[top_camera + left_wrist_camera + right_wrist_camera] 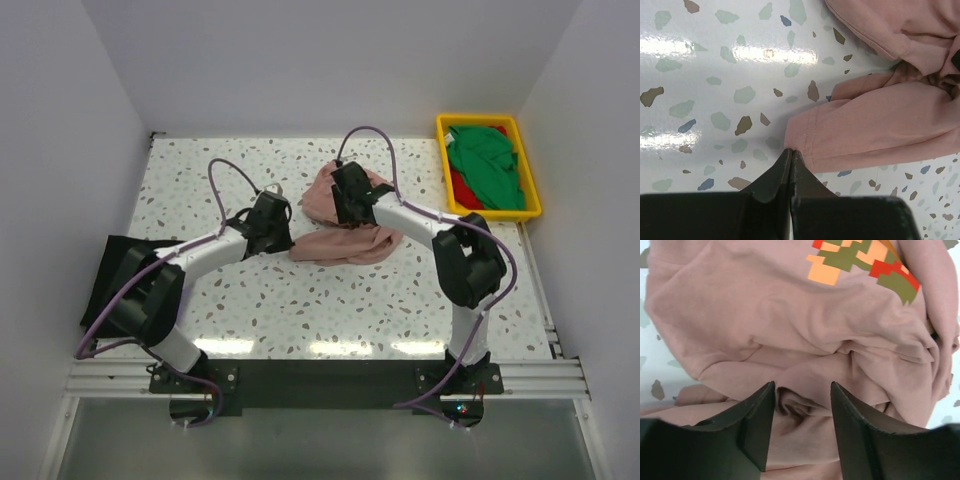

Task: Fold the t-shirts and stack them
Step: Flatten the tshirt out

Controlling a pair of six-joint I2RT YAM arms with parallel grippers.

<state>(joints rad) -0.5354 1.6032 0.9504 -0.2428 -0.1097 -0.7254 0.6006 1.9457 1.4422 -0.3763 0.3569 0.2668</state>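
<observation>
Left gripper [791,153] is closed tight at the left hem corner of the pink t-shirt [880,125], grip on cloth unclear; right gripper [802,390] gapes wide astride a bunched fold, holding nothing; shirt lies crumpled mid-table.

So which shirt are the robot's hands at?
The pink t-shirt, mid-table. The green t-shirt and red t-shirt sit in the tray, black t-shirt far left.
</observation>
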